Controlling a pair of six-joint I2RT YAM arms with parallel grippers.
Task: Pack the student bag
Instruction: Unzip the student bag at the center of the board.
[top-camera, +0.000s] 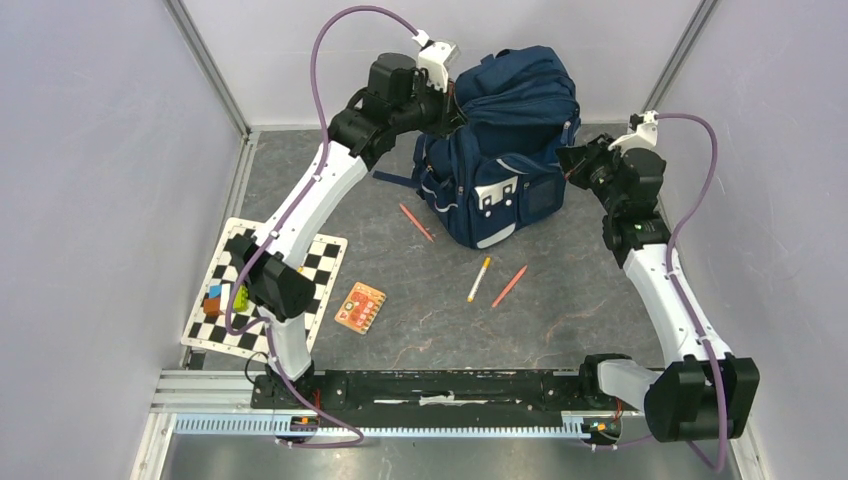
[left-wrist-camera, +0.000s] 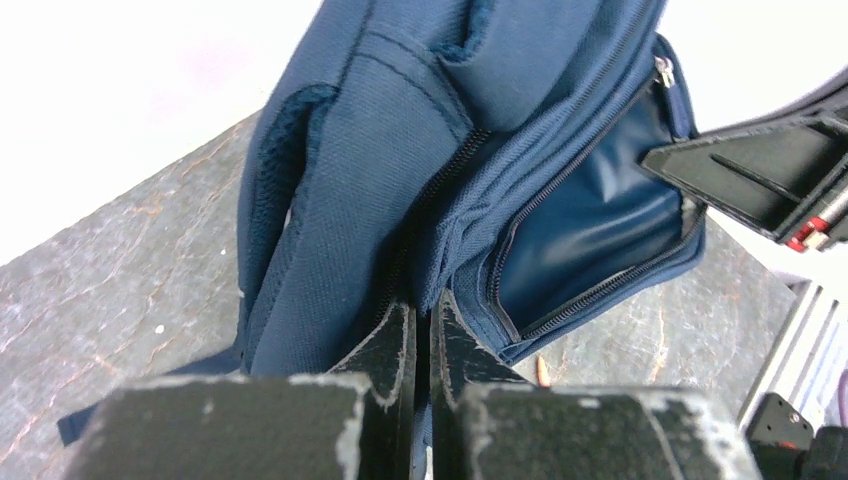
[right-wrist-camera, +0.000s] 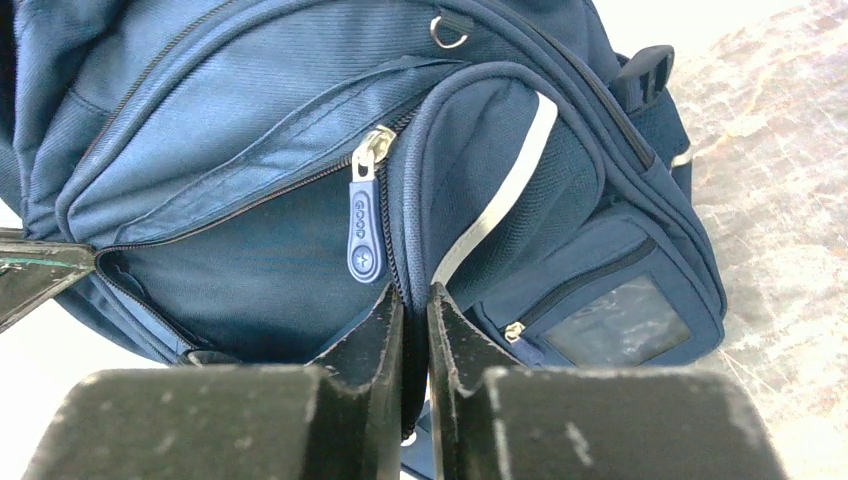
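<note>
A navy student bag (top-camera: 505, 150) stands upright at the far middle of the grey table (top-camera: 420, 320). The left end effector (left-wrist-camera: 422, 335) is clenched on the bag's fabric at one side. The right end effector (right-wrist-camera: 415, 320) is clenched on fabric at the opposite side.

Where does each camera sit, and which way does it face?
Top external: above and behind the bases, looking down at the table and student bag; both arms show.
Left wrist: on the left arm, facing along the left gripper at the bag's side.
Right wrist: on the right arm, facing along the right gripper at the zipper pull.
Both wrist views share the unzipped compartment.
</note>
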